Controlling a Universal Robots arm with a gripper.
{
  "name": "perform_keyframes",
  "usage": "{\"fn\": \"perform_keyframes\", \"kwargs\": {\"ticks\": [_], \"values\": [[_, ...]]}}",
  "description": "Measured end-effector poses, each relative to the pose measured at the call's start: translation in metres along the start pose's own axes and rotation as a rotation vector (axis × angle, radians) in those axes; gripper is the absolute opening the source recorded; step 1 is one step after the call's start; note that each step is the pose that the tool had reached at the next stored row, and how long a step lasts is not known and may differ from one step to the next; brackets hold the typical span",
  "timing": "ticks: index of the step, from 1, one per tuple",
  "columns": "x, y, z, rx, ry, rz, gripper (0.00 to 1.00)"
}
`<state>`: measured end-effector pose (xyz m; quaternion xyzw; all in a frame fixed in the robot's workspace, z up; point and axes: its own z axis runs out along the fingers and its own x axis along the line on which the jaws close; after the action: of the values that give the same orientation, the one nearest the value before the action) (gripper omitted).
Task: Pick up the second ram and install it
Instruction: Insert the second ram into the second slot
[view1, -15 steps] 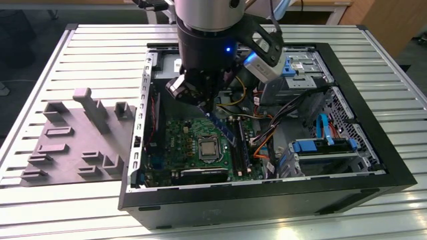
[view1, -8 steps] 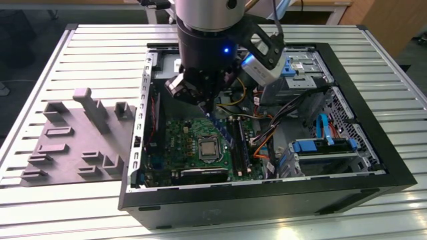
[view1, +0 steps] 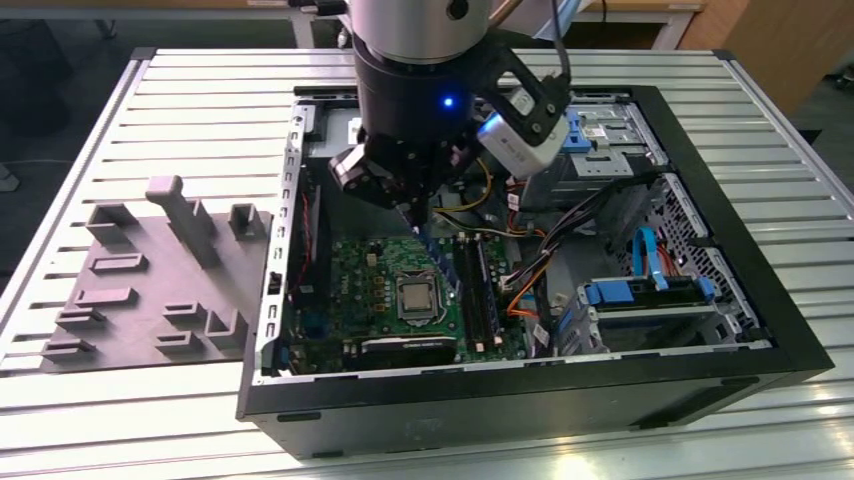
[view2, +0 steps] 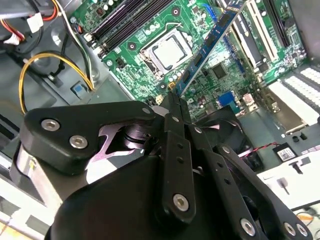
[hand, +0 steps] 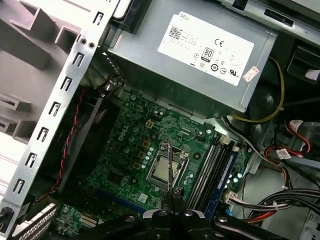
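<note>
1. My gripper (view2: 175, 97) is clamped on one end of the second ram (view2: 210, 42), held above the motherboard (view2: 145, 30), near its black slots (view1: 470, 285).
2. I judge it light, stiff and fragile (pinch the flat faces, spare the contacts).
</note>
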<state>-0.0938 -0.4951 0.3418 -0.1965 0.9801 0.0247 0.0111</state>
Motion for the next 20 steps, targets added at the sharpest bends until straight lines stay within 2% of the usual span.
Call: {"fn": "perform_keyframes", "kwargs": {"ticks": [20], "values": [[0.0000,-0.0001,0.0004,0.0064,-0.0091,0.207,0.11]]}}
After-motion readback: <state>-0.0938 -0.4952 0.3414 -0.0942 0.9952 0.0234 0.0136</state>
